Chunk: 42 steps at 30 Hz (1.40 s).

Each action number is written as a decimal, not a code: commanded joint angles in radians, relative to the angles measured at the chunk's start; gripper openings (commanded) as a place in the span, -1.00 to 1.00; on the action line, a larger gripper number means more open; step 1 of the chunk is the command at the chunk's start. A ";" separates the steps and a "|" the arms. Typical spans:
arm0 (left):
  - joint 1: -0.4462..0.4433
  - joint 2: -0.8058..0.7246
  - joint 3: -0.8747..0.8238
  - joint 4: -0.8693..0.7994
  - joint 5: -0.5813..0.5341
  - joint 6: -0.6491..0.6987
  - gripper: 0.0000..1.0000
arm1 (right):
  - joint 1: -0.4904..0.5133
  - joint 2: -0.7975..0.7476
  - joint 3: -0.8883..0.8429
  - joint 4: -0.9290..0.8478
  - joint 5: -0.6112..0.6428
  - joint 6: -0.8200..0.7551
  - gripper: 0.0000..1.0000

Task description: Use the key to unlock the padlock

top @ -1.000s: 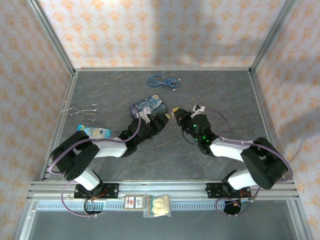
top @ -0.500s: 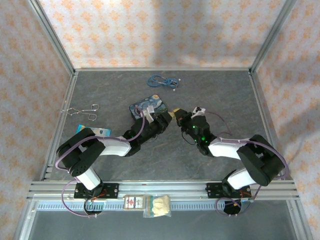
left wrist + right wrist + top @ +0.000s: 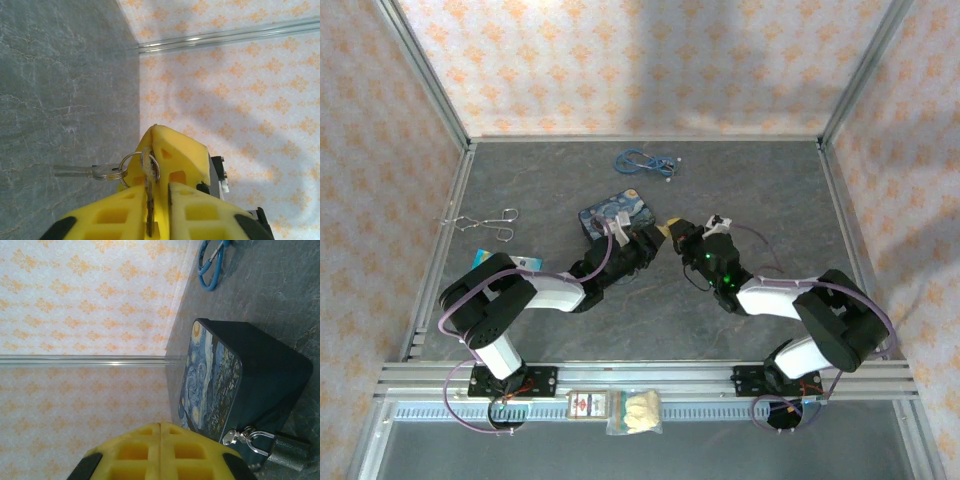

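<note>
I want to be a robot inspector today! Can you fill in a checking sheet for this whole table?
Surface: grey marbled table, no spills seen.
Job's things: padlock hooked through the hasp of the painted tin; key pinched in right claw.
Clutter: wire tongs and blue packet at left; small box and bag on front rail.
Claws: left claw closing on key; right claw shut on it.
Cables: blue cable coiled at far edge; arm cables draped along both arms.
Surroundings: flower-patterned walls, metal frame.
</note>
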 commanded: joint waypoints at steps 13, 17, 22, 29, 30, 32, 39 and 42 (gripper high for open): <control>0.076 -0.043 -0.009 0.044 0.217 0.112 -1.00 | -0.085 -0.186 -0.046 -0.147 -0.077 -0.272 -0.33; 0.156 -0.043 0.024 -0.047 0.434 0.198 -1.00 | -0.197 -0.261 -0.025 -0.275 -0.268 -0.448 -0.22; 0.205 -0.030 0.133 -0.209 0.675 0.351 -1.00 | -0.295 -0.244 0.045 -0.382 -0.613 -0.625 -0.21; 0.214 -0.036 0.350 -0.758 0.880 0.784 -1.00 | -0.365 -0.162 0.144 -0.411 -0.951 -0.749 -0.22; 0.213 -0.041 0.377 -0.850 0.875 0.870 -1.00 | -0.372 -0.163 0.151 -0.424 -0.961 -0.762 -0.22; 0.214 -0.055 0.413 -0.982 0.864 0.978 -1.00 | -0.385 -0.167 0.163 -0.457 -0.976 -0.790 -0.23; 0.238 -0.102 0.426 -1.043 0.895 1.070 -1.00 | -0.392 -0.162 0.155 -0.482 -1.111 -0.823 -0.25; 0.247 -0.108 0.441 -1.053 0.918 1.092 -1.00 | -0.390 -0.161 0.130 -0.457 -1.136 -0.809 -0.25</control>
